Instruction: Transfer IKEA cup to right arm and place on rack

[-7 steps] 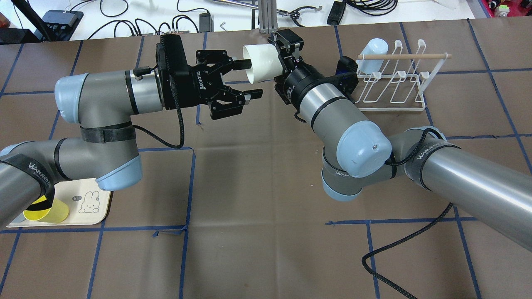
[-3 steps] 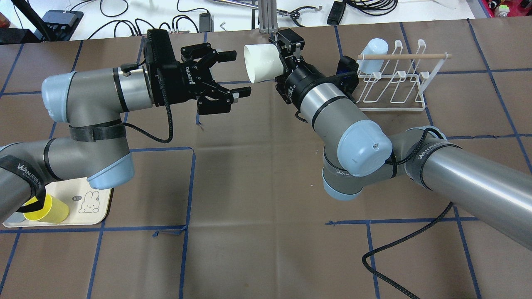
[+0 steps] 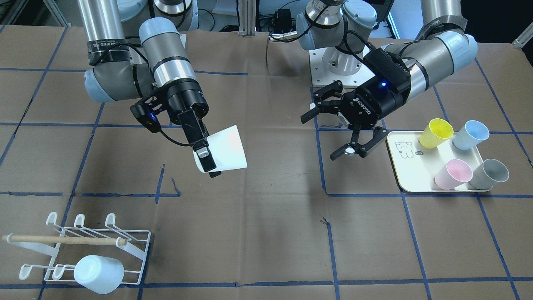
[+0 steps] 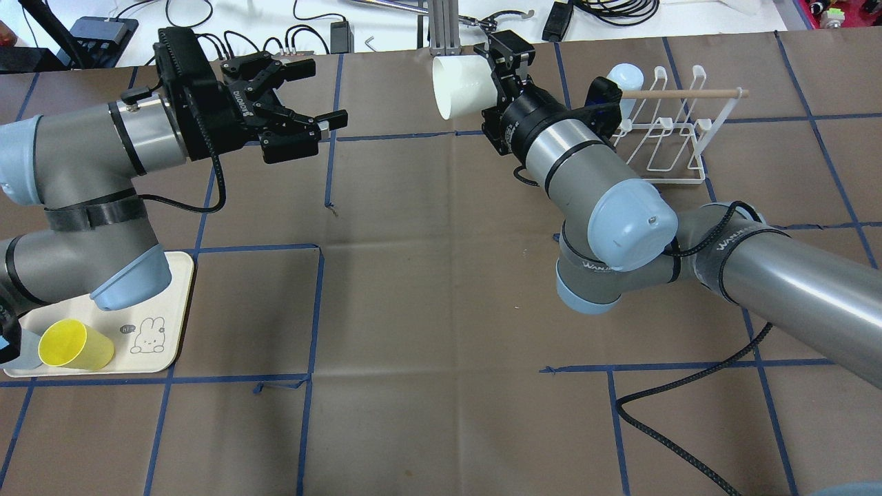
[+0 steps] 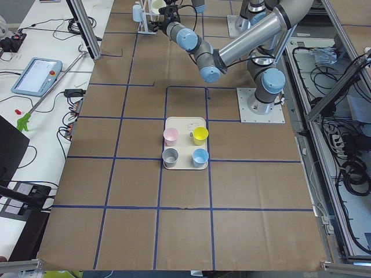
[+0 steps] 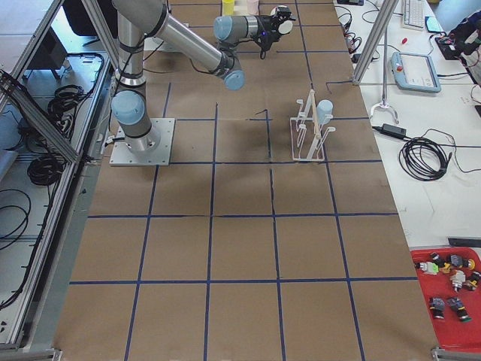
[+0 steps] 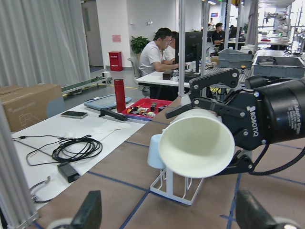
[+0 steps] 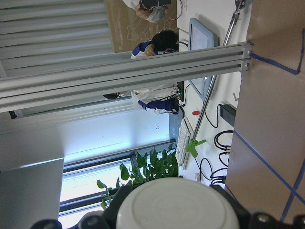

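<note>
Clamping the white cup (image 3: 225,148) at its narrow end, the right gripper (image 3: 207,160) is holding it tilted in mid-air, left of centre in the front-facing view. The left gripper (image 3: 327,135) is hanging right of centre, its fingers spread and holding nothing. The rack (image 3: 95,246) is sitting at the lower left. Overhead, the cup is showing at top centre, well apart from the left gripper. In the left wrist view, its mouth is facing the camera.

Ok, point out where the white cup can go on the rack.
The rack holds one pale cup on a corner prong; its other five prongs look free. The table between rack and tray is bare too. The tray is crowded with four cups.
</note>
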Controlling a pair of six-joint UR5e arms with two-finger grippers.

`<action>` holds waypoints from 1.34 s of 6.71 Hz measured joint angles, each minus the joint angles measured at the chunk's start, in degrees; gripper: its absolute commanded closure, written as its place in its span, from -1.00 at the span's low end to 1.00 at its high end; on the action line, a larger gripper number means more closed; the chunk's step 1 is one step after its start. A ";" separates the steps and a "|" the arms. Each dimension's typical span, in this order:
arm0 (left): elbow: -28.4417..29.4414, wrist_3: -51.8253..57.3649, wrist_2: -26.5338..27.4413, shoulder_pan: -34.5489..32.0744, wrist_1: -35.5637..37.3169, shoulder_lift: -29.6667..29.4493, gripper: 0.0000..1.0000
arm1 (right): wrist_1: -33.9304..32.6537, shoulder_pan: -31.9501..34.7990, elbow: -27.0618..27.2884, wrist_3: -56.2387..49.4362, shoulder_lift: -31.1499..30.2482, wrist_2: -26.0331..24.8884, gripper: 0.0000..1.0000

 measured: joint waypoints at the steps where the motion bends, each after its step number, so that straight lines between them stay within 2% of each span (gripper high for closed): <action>1: 1.08 -4.14 6.02 0.89 -0.15 0.16 -0.99 | -0.05 -2.46 -0.09 -4.90 -0.21 1.63 0.76; 3: 5.31 -17.07 20.89 1.03 -1.93 0.00 -0.99 | 0.03 -7.36 -0.14 -20.65 -0.30 4.72 0.77; 5: 8.05 -26.43 32.69 0.05 -9.52 0.70 -0.99 | 0.49 -12.87 -0.19 -43.04 -0.34 7.32 0.81; 7: 11.80 -33.10 46.84 -5.07 -24.99 2.83 -0.99 | 0.77 -17.66 -0.17 -61.00 -0.30 7.17 0.81; 8: 16.04 -35.60 54.01 -8.83 -35.85 3.13 -0.99 | 1.79 -20.63 -0.18 -68.17 -0.25 7.16 0.81; 9: 21.61 -37.70 58.77 -11.53 -47.41 2.88 -0.99 | 4.49 -23.10 -0.40 -75.88 -0.14 7.21 0.81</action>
